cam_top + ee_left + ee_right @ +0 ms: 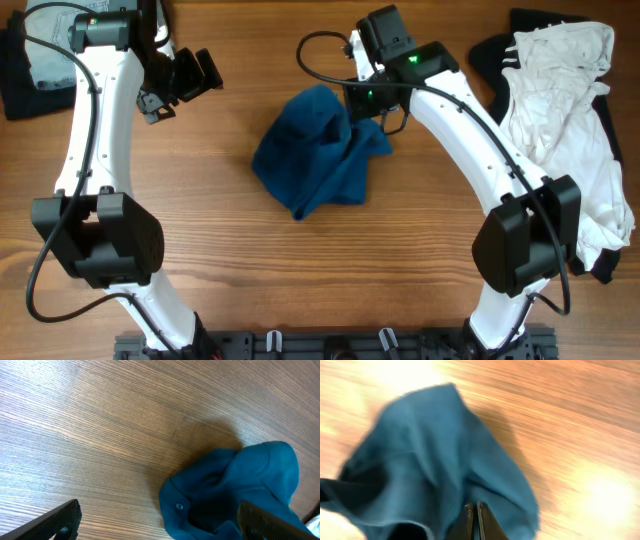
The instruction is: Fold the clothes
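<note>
A crumpled blue shirt [320, 150] lies bunched in the middle of the wooden table. My right gripper [362, 108] is shut and empty above the shirt's upper right edge; in the right wrist view the closed fingertips [475, 510] hover over the blue cloth [435, 460]. My left gripper [185, 82] is open and empty, up at the far left, well apart from the shirt. In the left wrist view the shirt [240, 490] with a small button shows between the spread fingers [160, 522].
A pile of white and black clothes [560, 120] lies at the right edge of the table. A dark folded garment [35, 70] sits at the far left corner.
</note>
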`<state>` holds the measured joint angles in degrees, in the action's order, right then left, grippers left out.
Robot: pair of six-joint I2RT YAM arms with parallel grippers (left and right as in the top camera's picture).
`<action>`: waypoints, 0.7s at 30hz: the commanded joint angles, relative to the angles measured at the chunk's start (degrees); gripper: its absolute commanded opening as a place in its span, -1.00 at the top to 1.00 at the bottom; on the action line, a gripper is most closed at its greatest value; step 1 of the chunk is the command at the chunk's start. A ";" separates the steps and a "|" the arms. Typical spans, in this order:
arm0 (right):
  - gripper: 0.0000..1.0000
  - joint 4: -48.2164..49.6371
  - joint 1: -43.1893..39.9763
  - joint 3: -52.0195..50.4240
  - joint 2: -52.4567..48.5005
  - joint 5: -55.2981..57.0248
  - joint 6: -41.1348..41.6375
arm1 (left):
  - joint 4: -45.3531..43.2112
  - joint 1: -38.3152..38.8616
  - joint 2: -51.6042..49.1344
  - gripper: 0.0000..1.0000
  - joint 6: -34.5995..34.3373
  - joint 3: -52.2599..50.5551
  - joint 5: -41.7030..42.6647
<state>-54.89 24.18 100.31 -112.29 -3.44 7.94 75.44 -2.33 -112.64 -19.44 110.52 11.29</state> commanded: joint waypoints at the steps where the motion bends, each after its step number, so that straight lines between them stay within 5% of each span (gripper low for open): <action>1: 0.91 -1.75 -0.44 0.94 0.55 13.07 5.81 | -0.13 0.09 -0.63 -1.00 -0.33 0.04 -0.92; 3: 0.91 -2.25 -0.94 0.92 0.52 9.97 5.40 | -0.13 0.07 -0.63 -1.00 -0.33 0.04 -0.92; 6: 0.88 -3.43 -0.90 0.92 0.52 -9.64 -3.78 | -0.13 0.07 -0.63 -0.99 -0.33 0.04 -0.94; 7: 0.66 -3.91 -0.90 0.92 0.52 -14.95 -5.05 | -0.15 0.07 -0.63 -0.99 -0.33 0.04 -0.92; 10: -0.47 -5.09 -0.76 0.85 0.44 -18.64 -4.92 | -0.15 0.09 -0.63 -0.99 -0.33 0.04 -0.92; 11: -0.56 -5.40 -0.68 0.81 0.20 -18.67 -5.11 | -0.15 0.07 -0.63 -0.99 -0.33 0.04 -0.92; 16: -0.40 -5.79 1.27 0.50 -3.04 -18.67 -7.98 | -0.20 0.07 -0.63 -1.00 -0.33 0.04 -0.94; 21: 0.03 -5.70 2.23 0.48 -5.60 -16.90 -7.89 | -0.17 0.07 -0.63 -1.00 -0.31 0.04 -0.94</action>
<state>-60.47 25.98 100.31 -115.63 -20.58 0.99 75.46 -2.33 -112.64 -19.44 110.52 10.92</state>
